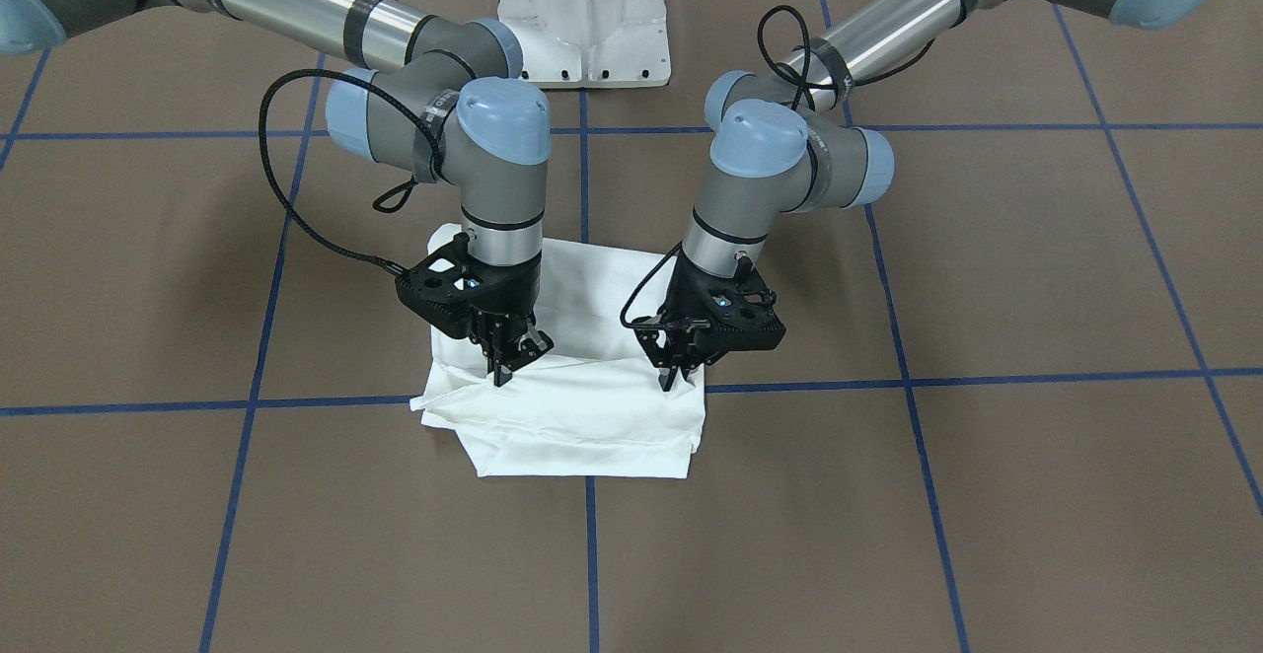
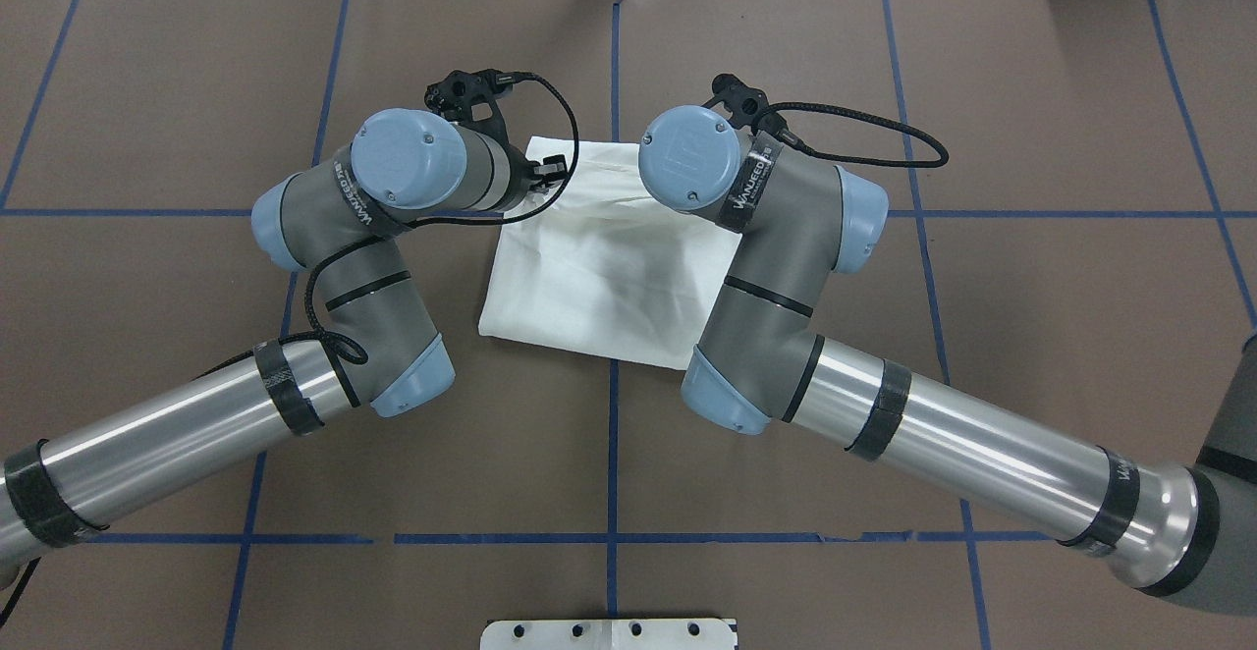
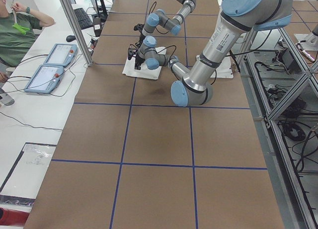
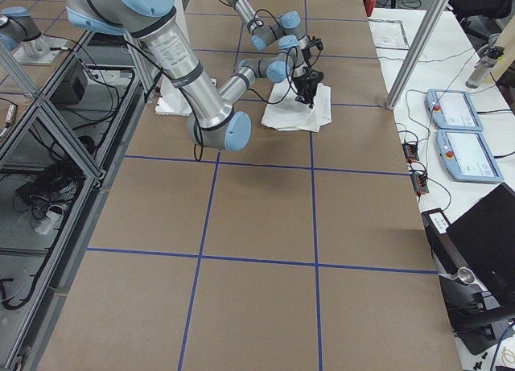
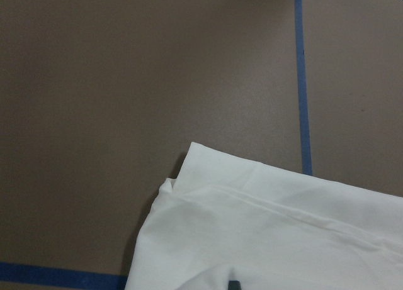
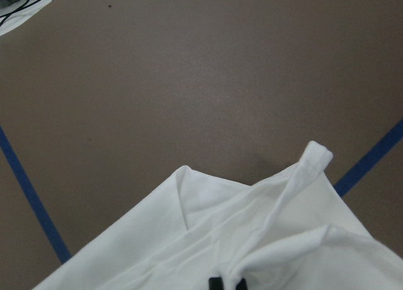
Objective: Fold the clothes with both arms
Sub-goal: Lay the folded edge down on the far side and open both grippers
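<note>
The shirt point(image 1: 582, 426) lies near the middle of the table point(image 1: 1036, 268), already folded down to a compact, roughly square bundle of several layers. It straddles a crossing of the blue tape lines point(image 1: 589, 554). Both arms reach over it to the edge farthest from the robot's base.

Your right pincer point(image 1: 503, 372) is down on that far part of the bundle. In its wrist view the cloth rises in a bunched ridge towards a dark fingertip point(image 6: 216, 282), so I judge it clenched on a fold of the shirt. Your left pincer point(image 1: 674, 379) stands just above or on the top layer's edge, near the other far corner. The cloth there lies flat in its wrist view, and I cannot tell whether it is clenched or released.

Expect the shirt to handle as light, limp cloth with no stiffness of its own. Any unsupported part will sag, and stacked layers will slide over each other if you drag them. A shallow pinch will likely pick up only the top layer, so the bundle may peel open.

Take hold at the 2 far corners, one per pincer, biting deep enough to catch every layer. Keep both pincers level and equally spaced so the edge between them stays taut, not twisted.
</note>
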Robot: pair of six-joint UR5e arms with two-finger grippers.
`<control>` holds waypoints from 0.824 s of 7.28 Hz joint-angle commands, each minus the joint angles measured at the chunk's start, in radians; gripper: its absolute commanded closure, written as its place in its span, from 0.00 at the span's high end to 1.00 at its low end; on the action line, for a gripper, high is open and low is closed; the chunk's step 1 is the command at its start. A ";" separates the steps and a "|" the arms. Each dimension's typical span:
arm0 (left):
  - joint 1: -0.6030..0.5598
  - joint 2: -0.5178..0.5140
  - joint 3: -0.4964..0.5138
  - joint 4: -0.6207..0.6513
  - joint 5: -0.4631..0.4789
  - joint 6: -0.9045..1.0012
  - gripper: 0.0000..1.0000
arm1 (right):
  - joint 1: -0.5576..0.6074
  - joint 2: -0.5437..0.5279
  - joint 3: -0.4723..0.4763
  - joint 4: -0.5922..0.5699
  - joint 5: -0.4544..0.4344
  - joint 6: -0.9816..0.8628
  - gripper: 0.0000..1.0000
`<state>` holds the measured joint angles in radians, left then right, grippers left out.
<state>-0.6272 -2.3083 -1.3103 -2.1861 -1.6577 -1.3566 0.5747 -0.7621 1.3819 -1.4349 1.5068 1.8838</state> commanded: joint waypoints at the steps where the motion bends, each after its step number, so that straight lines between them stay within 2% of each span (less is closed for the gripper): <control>1: -0.017 -0.006 0.011 -0.023 -0.002 0.016 0.99 | 0.008 0.018 -0.021 0.021 0.050 -0.072 1.00; 2: -0.028 -0.005 0.009 -0.023 -0.014 0.017 0.99 | 0.023 0.023 -0.020 0.019 0.093 -0.077 1.00; 4: -0.074 0.015 0.005 -0.021 -0.150 0.118 0.99 | 0.050 0.023 -0.014 0.022 0.148 -0.144 1.00; 6: -0.098 0.070 -0.023 -0.014 -0.168 0.209 0.99 | 0.047 0.033 -0.017 0.025 0.150 -0.184 1.00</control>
<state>-0.7109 -2.2688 -1.3193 -2.2061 -1.8108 -1.2066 0.6204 -0.7357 1.3666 -1.4110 1.6522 1.7354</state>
